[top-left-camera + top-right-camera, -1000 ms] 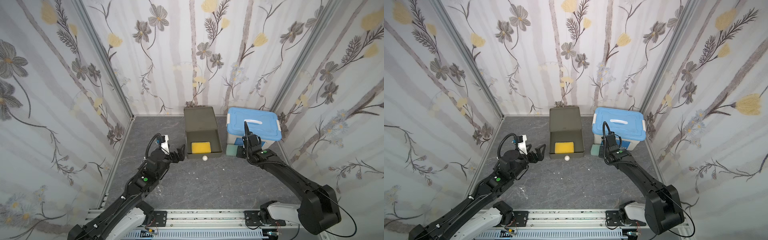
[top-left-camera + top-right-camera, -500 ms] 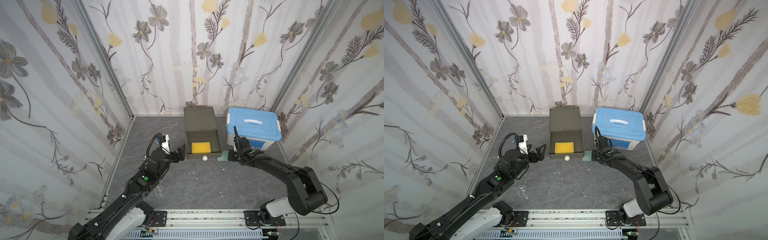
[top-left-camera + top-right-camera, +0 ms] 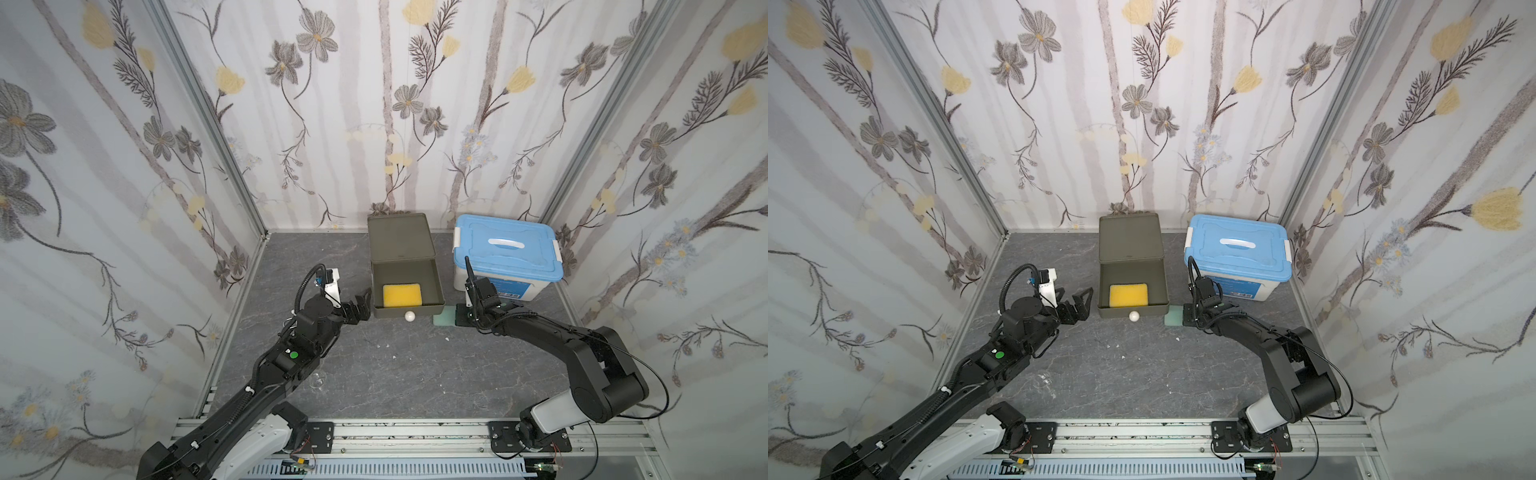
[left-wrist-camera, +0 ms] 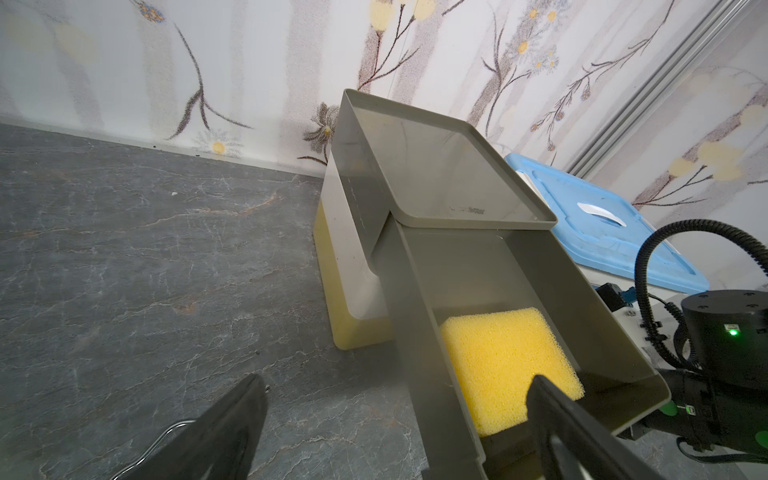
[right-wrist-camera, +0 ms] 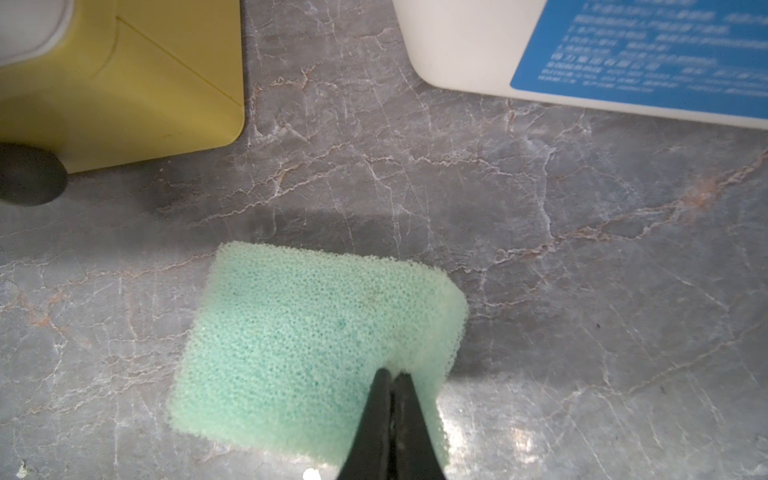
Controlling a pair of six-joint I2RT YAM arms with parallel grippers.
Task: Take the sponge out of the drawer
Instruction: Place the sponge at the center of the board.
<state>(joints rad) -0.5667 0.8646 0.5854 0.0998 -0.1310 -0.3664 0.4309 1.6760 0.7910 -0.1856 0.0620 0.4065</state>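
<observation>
- Where the grey table (image 3: 395, 365) lies at the left of the drawer, the left gripper (image 3: 360, 302) hangs low with its two fingers spread wide.
- It has hold of nothing. It is just beside the front left corner of the drawer, and the pictures do not show if it touches the drawer.
- Next comes the drawer (image 3: 405, 272). It is dull green and stands pulled out from the green case (image 3: 401, 237) behind it, so its top is bare to the camera.
- The yellow sponge (image 3: 402, 295) lies flat inside the drawer, at the front, closer to the left wall than to the right wall.
- In the left wrist view the yellow sponge (image 4: 498, 365) sits down in the drawer with one black finger in front of it.
- A small white knob (image 3: 409, 316) sticks out from the middle of the drawer's front.
- Right of the drawer's front corner, a green sponge (image 5: 316, 345) lies on the table.
- The right gripper (image 5: 392, 374) is squeezed tight on one edge of the green sponge, and the foam is pinched in there.
- Farthest right, a white box with a blue lid (image 3: 507, 249) stands at the back, just behind the right gripper.
</observation>
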